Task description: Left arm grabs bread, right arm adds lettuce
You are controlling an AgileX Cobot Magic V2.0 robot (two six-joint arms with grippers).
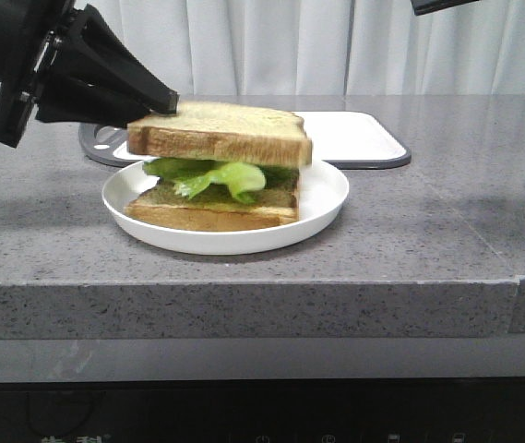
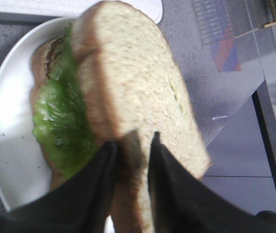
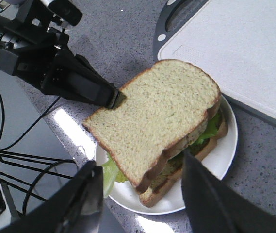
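Note:
The bread (image 1: pixel 220 132) is a thick toast slice, held level just above the lettuce (image 1: pixel 220 175). The lettuce lies on a second slice (image 1: pixel 211 210) in a white plate (image 1: pixel 322 198). My left gripper (image 1: pixel 165 101) comes in from the upper left and is shut on the bread's left edge. In the left wrist view the fingers (image 2: pixel 104 160) pinch the bread (image 2: pixel 138 87) beside the lettuce (image 2: pixel 60 121). My right gripper (image 3: pixel 141 162) is open and empty, high above the plate (image 3: pixel 225 160). It looks down on the bread (image 3: pixel 159 116). In the front view the right arm shows only as a black corner (image 1: pixel 442 5).
A white cutting board with a dark rim (image 1: pixel 354 137) lies just behind the plate, also in the right wrist view (image 3: pixel 244 48). The grey counter's front edge (image 1: pixel 244 286) runs close before the plate. Black cables (image 3: pixel 26 160) show beyond the counter's front edge in the right wrist view.

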